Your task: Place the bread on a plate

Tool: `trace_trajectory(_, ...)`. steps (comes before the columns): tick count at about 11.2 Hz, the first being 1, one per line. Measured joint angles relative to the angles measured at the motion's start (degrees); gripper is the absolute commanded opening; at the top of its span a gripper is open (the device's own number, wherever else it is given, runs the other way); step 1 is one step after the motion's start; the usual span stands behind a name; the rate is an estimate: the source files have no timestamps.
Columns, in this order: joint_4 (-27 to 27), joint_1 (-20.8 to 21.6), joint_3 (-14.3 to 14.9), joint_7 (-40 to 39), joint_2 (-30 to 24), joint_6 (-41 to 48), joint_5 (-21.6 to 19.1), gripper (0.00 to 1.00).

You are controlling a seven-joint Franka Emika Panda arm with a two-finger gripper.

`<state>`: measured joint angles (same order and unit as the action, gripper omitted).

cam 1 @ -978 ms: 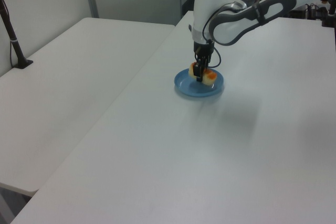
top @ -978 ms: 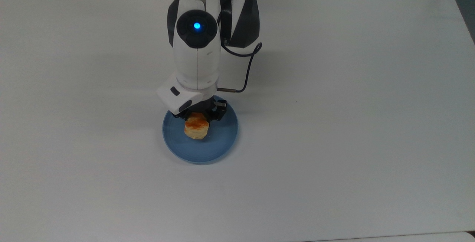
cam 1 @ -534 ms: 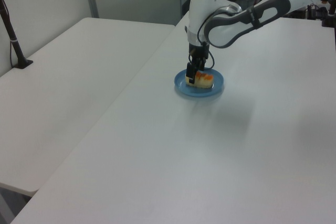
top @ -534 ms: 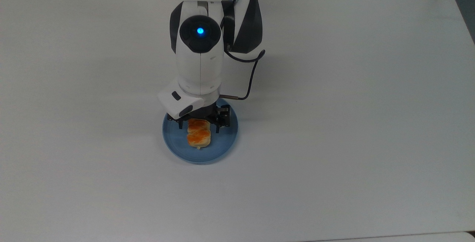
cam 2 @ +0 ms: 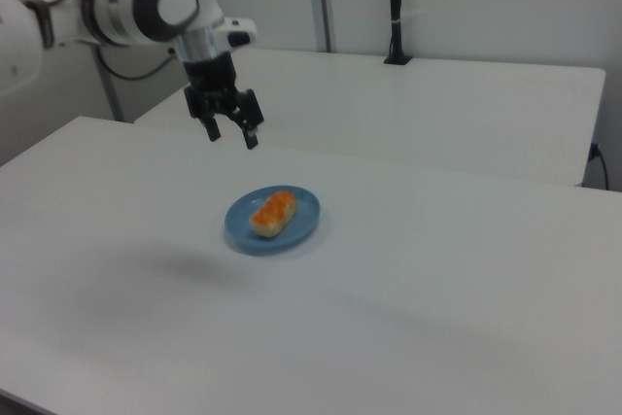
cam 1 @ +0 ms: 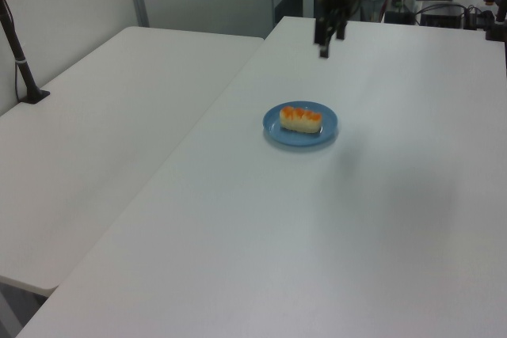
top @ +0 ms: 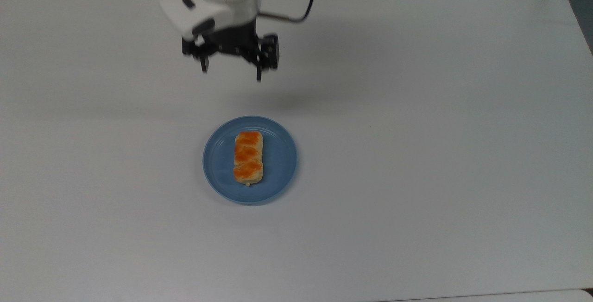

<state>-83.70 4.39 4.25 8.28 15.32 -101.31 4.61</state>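
1. Since half a second ago: gripper [top: 230, 66] no longer down over the plate [top: 278, 172], now raised and drawn back toward the top view's upper edge, well apart from the plate.
2. Claw wide, fingers spread with nothing between them; seen the same in the right view [cam 2: 230, 133], and hanging high beyond the plate in the left view [cam 1: 327, 39].
3. Bread [top: 248, 157] now fully uncovered: lying flat on the plate, long axis running up and down in the top view, a little toward the top view's left of the plate's centre, inside the rim on all sides.
4. Same loaf a second ago looked tipped up and held; half a second ago already lying down under the claw. Released, then, and left in place.
5. Meaning for the task: by the look of it done, bread resting on the plate [cam 1: 321, 137], nothing left but the retreat.
6. Bread [cam 2: 273, 213]: elongated, pale yellow at the sides, three orange-brown glazed bumps on top, rounded ends, shiny like moulded plastic.
7. Plate [cam 2: 303, 223]: round, shallow, light blue, raised rim, smooth.
8. Table [top: 417, 154]: flat, matte white, plain.
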Motion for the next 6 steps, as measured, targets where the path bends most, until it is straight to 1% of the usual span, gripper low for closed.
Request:
trace_trajectory(2,-3.19,-0.06,-0.02,-0.10,-6.79,4.13,0.00,1.00)
trace_trajectory(3,-4.83,-0.05,-0.09,-0.21,-8.98,4.38,0.00,1.00)
trace_trajectory(4,-5.90,-0.03,-0.14,-0.29,-10.25,4.39,0.00,1.00)
trace_trajectory(6,-6.51,0.03,-0.27,-0.31,-10.99,4.39,-0.01,1.00)
